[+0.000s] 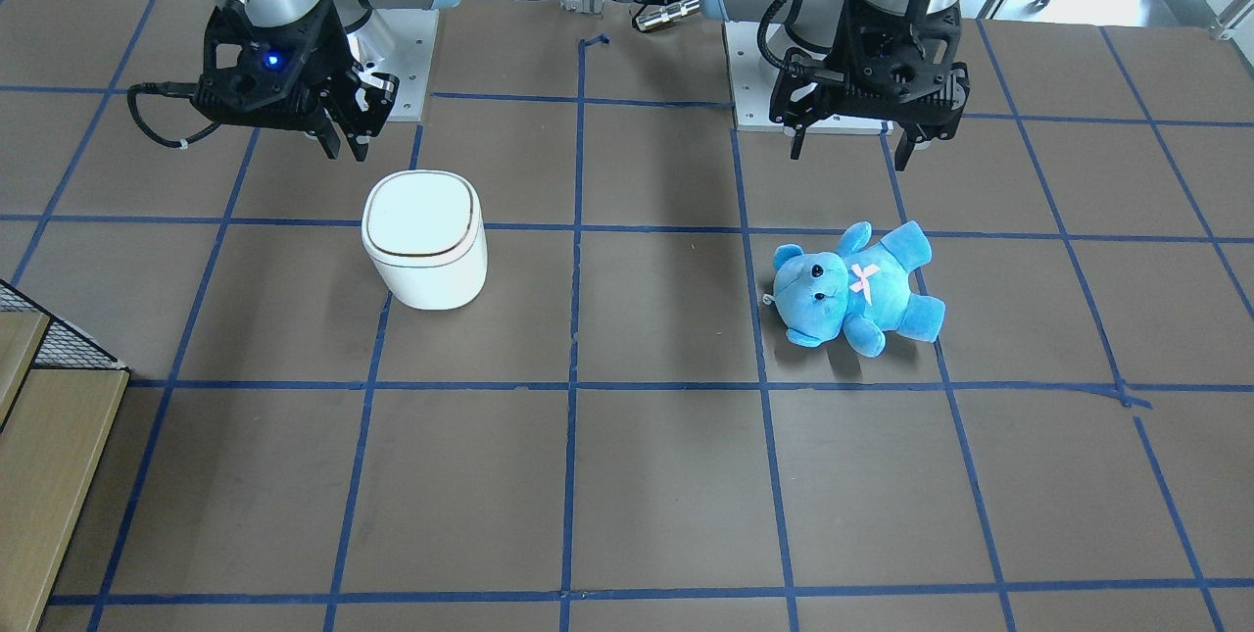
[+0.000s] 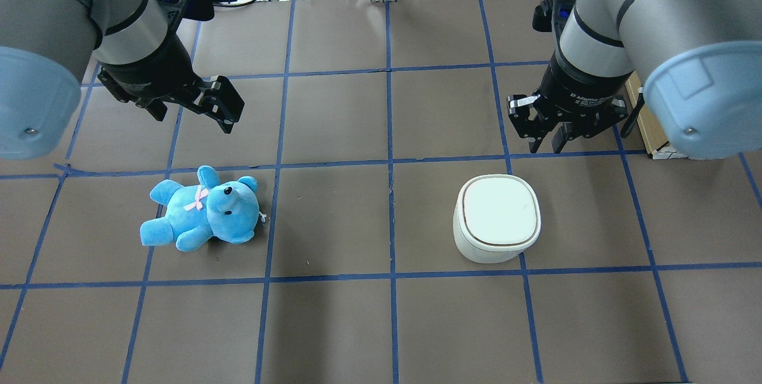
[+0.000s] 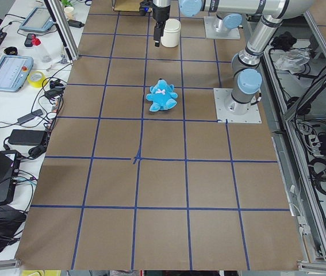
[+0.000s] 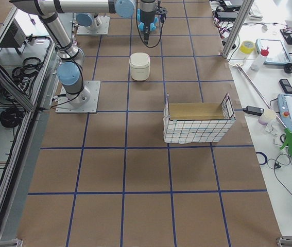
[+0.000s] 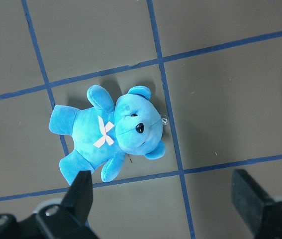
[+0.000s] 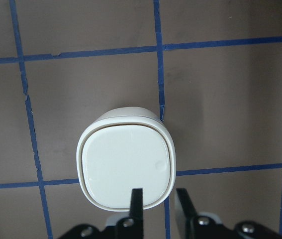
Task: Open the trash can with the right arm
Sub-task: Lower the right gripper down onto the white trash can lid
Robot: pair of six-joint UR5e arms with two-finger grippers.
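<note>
The white trash can stands upright with its flat lid down; it also shows in the overhead view and the right wrist view. My right gripper, with the blue light, hangs in the air above and slightly beside the can without touching it. Its fingers are nearly together and empty, just past the lid's edge in the right wrist view. My left gripper is open and empty, hanging above the blue teddy bear.
The teddy lies on its back about two grid squares from the can. A wire basket lined with cardboard stands on the table past the can, toward the right end. Both arm bases sit at the robot's edge of the table.
</note>
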